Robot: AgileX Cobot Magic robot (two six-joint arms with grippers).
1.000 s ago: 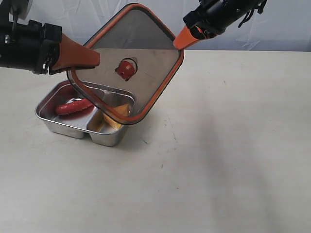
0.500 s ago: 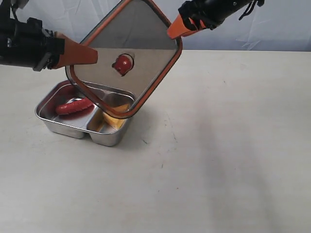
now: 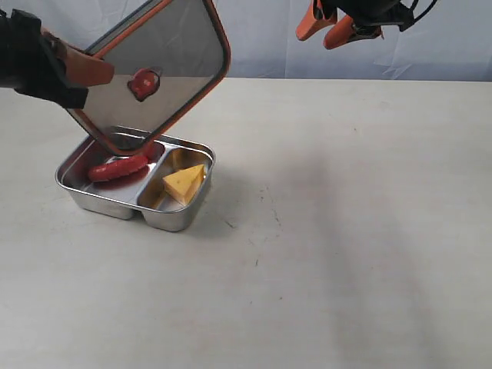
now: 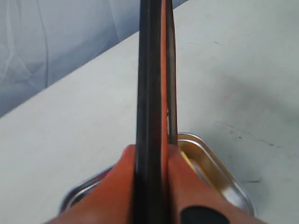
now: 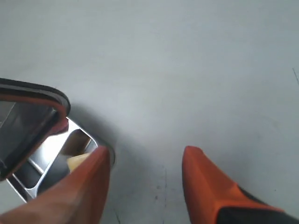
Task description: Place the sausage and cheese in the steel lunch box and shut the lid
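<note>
The steel lunch box [image 3: 115,206] sits on the table at left. The dark-red sausage [image 3: 118,167] lies in its larger compartment and the yellow cheese [image 3: 184,183] in the smaller one. My left gripper [image 3: 101,71] is shut on the edge of the smoky lid [image 3: 165,54], holding it tilted in the air above the box's back left; the lid's red valve [image 3: 143,82] faces the camera. In the left wrist view the lid [image 4: 152,70] runs edge-on between the fingers [image 4: 184,186]. My right gripper [image 3: 327,28] hangs open and empty, high at the back right.
A pale cloth backdrop [image 3: 261,38] hangs behind the beige table [image 3: 346,231]. In the right wrist view the lid's corner [image 5: 32,116], the box's rim [image 5: 74,135] and the cheese [image 5: 77,161] show beyond one finger.
My right gripper let go of the lid's far corner and rose away to the right, opening. The left gripper swung the lid leftward, uncovering the cheese.
</note>
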